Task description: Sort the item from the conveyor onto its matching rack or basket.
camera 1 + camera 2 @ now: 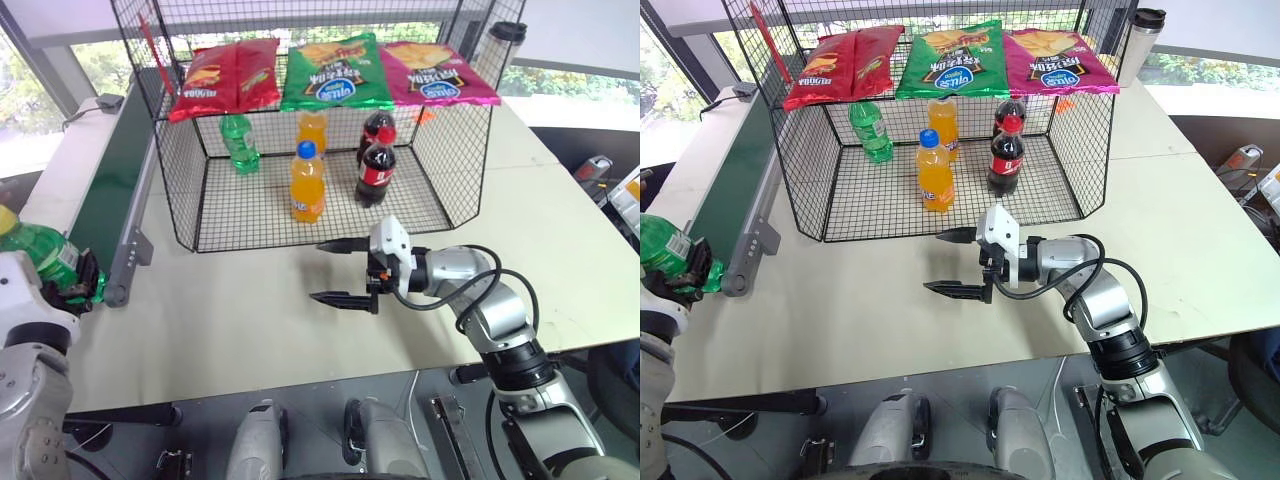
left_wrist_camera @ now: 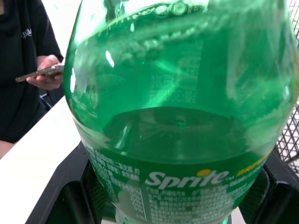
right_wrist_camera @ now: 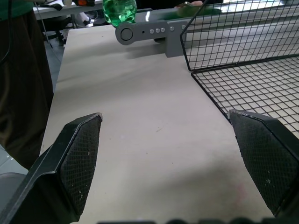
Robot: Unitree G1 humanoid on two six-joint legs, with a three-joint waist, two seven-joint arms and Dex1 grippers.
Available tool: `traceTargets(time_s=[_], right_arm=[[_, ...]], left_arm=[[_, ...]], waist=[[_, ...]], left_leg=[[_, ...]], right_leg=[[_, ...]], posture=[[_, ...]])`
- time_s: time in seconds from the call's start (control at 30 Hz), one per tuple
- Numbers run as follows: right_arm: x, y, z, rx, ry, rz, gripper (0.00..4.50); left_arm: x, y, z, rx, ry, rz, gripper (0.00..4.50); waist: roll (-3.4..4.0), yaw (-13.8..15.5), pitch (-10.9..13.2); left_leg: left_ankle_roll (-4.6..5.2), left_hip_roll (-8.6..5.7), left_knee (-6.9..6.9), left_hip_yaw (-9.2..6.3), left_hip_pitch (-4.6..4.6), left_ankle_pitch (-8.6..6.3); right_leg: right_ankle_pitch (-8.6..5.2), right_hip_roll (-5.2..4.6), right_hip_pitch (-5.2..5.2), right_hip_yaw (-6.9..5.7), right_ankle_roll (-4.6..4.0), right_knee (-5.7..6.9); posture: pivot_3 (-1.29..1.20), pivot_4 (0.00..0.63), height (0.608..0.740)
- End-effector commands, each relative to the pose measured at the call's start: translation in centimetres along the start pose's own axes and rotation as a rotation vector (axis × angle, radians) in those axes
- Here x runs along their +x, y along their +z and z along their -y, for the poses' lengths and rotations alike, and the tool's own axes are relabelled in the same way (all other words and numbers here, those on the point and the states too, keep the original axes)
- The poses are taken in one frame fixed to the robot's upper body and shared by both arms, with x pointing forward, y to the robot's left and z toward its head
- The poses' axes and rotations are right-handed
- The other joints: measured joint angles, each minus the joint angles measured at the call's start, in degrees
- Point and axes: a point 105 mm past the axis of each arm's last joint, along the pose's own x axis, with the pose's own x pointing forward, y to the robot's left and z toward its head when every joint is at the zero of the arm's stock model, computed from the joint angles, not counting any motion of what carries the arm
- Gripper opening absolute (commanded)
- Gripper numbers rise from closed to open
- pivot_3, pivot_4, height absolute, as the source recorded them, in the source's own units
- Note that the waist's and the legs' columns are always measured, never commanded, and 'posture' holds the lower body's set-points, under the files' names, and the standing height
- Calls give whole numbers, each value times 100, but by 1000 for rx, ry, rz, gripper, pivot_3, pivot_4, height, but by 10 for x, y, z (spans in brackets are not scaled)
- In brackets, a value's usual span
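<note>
Now left claw (image 1: 75, 285) clamped on green Sprite bottle (image 1: 35, 255) at near end of conveyor (image 1: 110, 180), far left. Right claw (image 1: 337, 271) spread wide, empty, above worktop (image 1: 250, 320) just before black wire basket (image 1: 180, 215).

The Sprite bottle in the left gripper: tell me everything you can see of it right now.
The Sprite bottle is clear green plastic with a green label bearing white "Sprite" lettering and small print, and a yellow cap at its top. It is about upright, clamped in the shut left gripper just off the rounded end of the conveyor, above the table edge. The wrist view shows the black fingers against both sides of its label. Nothing else touches it.
</note>
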Motion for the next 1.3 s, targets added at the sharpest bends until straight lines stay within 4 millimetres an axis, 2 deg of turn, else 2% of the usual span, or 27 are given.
traceTargets(time_s=[0.03,0.13,0.27,0.47,0.67,0.9,1.07,1.3], right_arm=[[-1,8,0,-36,7,20,4500],[-2,8,0,-35,7,19,4500],[-3,8,1,-38,5,20,4500],[-3,9,2,-42,-3,20,4500],[-6,13,10,-55,-48,23,4500],[-8,-3,34,-99,-202,-46,4500],[-8,-6,52,-116,-305,-66,4500],[-7,-7,56,-137,-325,-79,4500]], left_arm=[[-7,45,-5,69,42,191,2847],[-6,59,3,95,3,237,2847],[-6,71,26,82,-124,261,2847],[-13,60,59,56,-320,191,2847],[-15,46,101,46,-517,135,2847],[10,42,139,32,-602,144,2847],[28,32,168,39,-644,130,2847],[60,22,196,91,-597,121,2847]], waist=[[-1,1,1],[-1,4,1],[-1,4,1],[-1,-2,1],[-1,10,1],[-1,4,1],[-1,-2,1],[-1,5,1]], left_leg=[[0,0,0,0,0,0],[0,1,0,-1,0,0],[0,0,0,-1,-1,0],[0,0,0,0,-1,0],[0,0,0,0,-1,0],[0,-1,0,1,-1,0],[0,-1,-1,6,-3,0],[0,-1,-1,5,-5,1]], right_leg=[[0,1,0,0,0,0],[0,1,0,-1,0,1],[0,-1,0,0,0,-1],[1,-1,-1,0,2,0],[1,2,0,0,2,1],[1,4,1,0,2,1],[10,5,-4,1,17,0],[11,5,-4,0,19,-1]], posture=[[0,150,740],[0,150,740],[0,150,740],[0,150,740],[0,150,740],[0,150,740],[0,150,740],[0,150,740]])
